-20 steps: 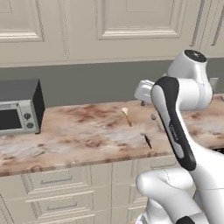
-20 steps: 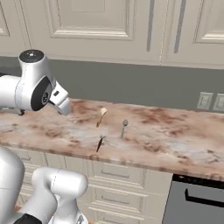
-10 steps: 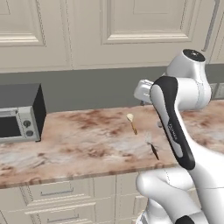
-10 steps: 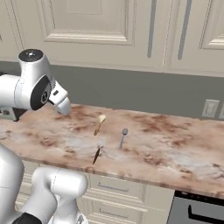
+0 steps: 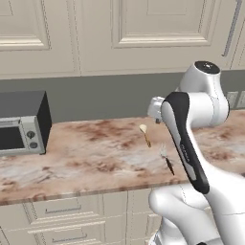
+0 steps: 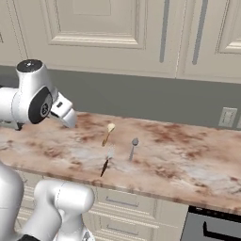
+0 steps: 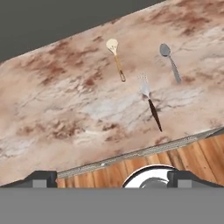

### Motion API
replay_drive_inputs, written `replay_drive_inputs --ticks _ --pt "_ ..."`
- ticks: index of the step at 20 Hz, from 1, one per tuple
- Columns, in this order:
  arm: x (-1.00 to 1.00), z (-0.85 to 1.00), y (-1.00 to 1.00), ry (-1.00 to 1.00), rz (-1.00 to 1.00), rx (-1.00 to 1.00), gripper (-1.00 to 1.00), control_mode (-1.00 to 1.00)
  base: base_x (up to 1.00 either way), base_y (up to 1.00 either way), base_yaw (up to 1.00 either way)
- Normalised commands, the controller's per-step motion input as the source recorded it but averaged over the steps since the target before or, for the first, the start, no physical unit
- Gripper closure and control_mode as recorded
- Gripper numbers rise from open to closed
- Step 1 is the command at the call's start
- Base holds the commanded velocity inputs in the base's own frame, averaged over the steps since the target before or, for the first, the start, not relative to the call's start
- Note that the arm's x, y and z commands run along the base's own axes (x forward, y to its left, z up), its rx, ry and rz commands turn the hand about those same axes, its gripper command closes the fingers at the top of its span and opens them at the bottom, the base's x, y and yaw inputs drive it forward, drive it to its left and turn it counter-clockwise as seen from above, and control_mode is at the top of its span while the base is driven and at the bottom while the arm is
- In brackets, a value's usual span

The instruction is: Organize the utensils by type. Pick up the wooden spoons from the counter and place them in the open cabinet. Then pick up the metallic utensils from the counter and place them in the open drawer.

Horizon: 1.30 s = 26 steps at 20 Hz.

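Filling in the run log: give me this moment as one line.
gripper: open, holding nothing | small wooden spoon, fork, grey spoon: on counter, apart | phase: approach

Even, soft, slightly blurry render

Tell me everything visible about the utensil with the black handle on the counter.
The black-handled utensil is a slim fork-like tool: a silvery, pronged head on a thin black handle. It lies flat on the mottled counter, handle pointing toward the front edge, apart from the pale-bowled wooden spoon and the all-grey spoon lying farther back. Nothing touches it except the counter. It also shows in the right base view.
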Motion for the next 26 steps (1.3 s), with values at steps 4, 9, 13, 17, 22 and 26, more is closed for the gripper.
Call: replay_drive_inputs --ticks 4,9,13,17,22,26 --pt "0.23 -0.48 -0.33 0.0 0.13 -0.03 -1.0 -1.0 0.0 0.0 0.0" --pt "0.78 -0.38 -0.2 0.0 0.17 0.0 -1.0 -1.0 0.0 0.0 0.0" --pt "0.9 -0.41 -0.15 0.0 0.1 0.0 -1.0 -1.0 0.0 0.0 0.0" --pt "0.97 -0.5 -0.12 0.06 0.06 0.0 -1.0 -1.0 0.0 0.0 0.0" --pt "0.99 -0.51 -0.08 0.11 0.06 -0.01 -1.0 -1.0 0.0 0.0 0.0" --pt "0.99 -0.4 -0.11 0.17 0.07 -0.01 -1.0 -1.0 0.0 0.0 0.0"
